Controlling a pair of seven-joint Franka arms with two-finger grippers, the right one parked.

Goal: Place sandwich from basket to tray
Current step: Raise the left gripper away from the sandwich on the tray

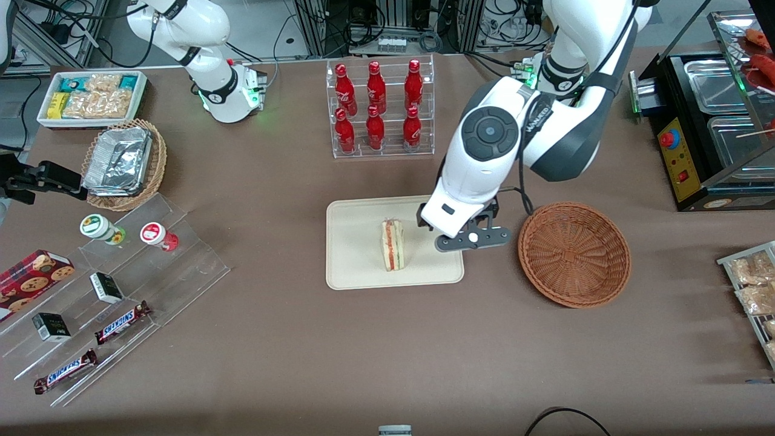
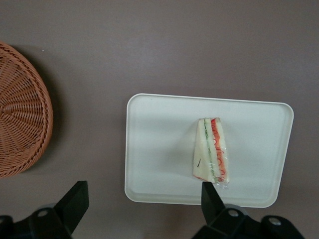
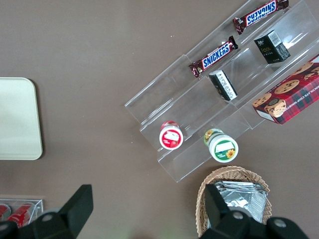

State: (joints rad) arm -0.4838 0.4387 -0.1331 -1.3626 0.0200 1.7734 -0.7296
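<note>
While the sandwich (image 1: 392, 244) lies on the tray (image 1: 354, 266) on the brown worktop (image 1: 290, 339), the hand (image 2: 144, 206) hangs above the tray's edge nearest the basket (image 1: 574, 254), fingers (image 2: 75, 201) apart, holding nothing.

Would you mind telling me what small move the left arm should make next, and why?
Probably lift the gripper up and away. The sandwich already lies on the tray, the basket holds nothing, and the fingers are open with nothing between them, above the tray's edge, so only retreating seems left.
</note>
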